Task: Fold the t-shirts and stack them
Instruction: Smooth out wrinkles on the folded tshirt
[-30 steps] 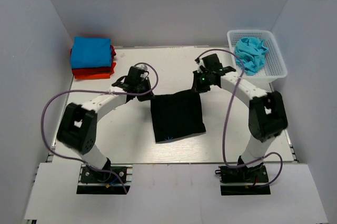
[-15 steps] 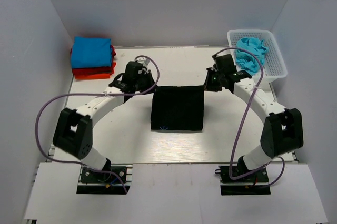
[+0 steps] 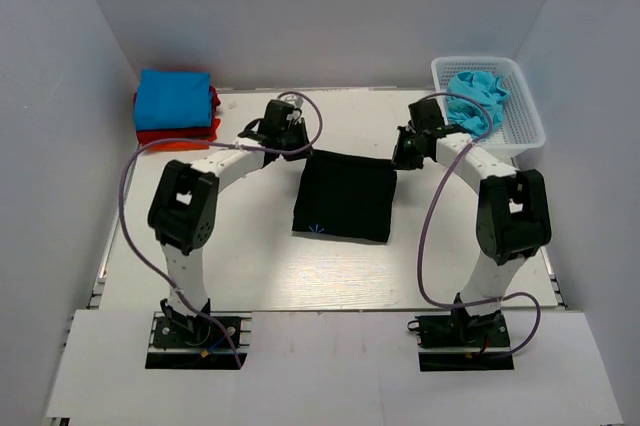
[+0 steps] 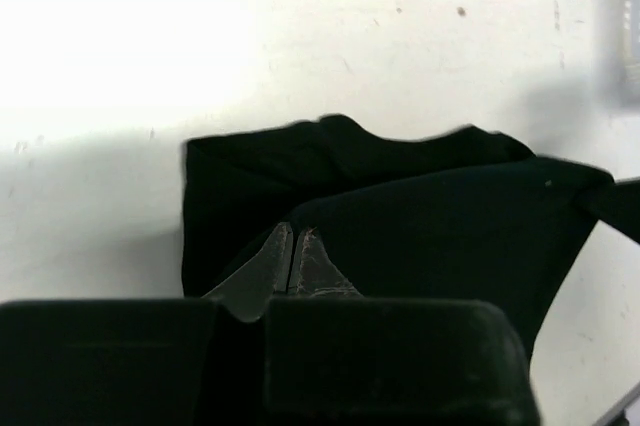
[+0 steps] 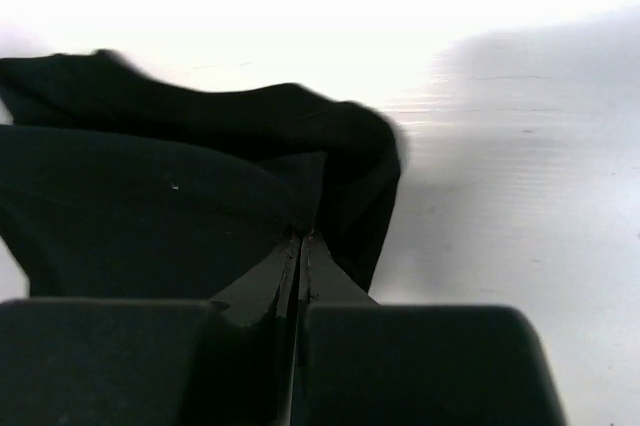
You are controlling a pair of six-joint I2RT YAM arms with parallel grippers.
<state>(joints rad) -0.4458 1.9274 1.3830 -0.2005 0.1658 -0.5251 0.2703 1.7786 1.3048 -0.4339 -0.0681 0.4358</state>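
we see the black t-shirt (image 3: 345,198) lying folded into a rough rectangle near the middle of the tabletop (image 3: 250,246), a little toward its far edge, with a small pale mark showing near its front left corner. the left claw (image 4: 293,251) is at the shirt's far left corner, and in the left wrist view its two fingers are pressed together with the tips buried in the black cloth, pinching a fold that rises toward them. the right claw (image 5: 300,256) is at the shirt's far right corner, and its fingers are likewise pressed together on a raised ridge of the same cloth. between the two claws the far edge of the shirt is stretched nearly straight and slightly lifted, while the rest lies flat on the tabletop. in the far left corner of the tabletop a folded blue t-shirt (image 3: 173,98) rests on top of folded red t-shirts (image 3: 175,138), making a neat pile well apart from the black one. in the far right corner stands a white basket (image 3: 528,106) holding a crumpled turquoise t-shirt (image 3: 476,101); the right claw is near the basket's front left side but apart from it.
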